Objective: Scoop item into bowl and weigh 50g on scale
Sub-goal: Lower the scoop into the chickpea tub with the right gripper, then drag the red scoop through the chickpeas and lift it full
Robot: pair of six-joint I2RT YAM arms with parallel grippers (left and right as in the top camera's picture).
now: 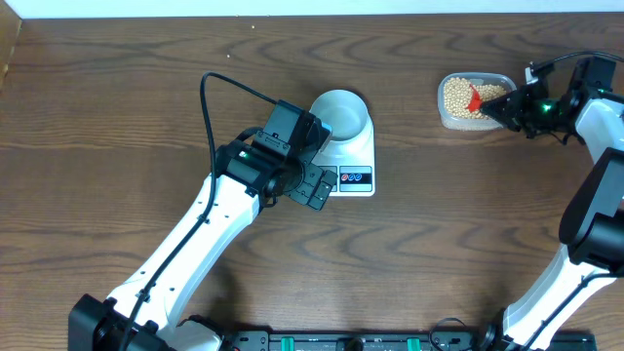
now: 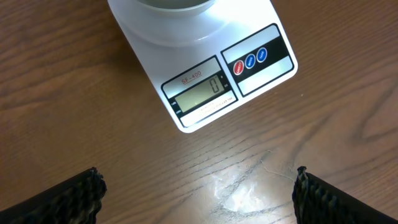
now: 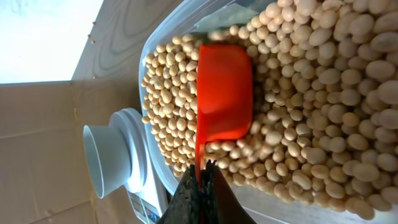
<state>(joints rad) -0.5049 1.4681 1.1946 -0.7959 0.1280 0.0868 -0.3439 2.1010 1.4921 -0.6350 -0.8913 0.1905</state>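
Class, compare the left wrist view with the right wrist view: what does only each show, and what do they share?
Only the left wrist view shows the display reading 0 and the open left pincer. Only the right wrist view shows the beans in the clear tub and the red scoop, held by the right pincer. Both show the scale with the bowl on it.
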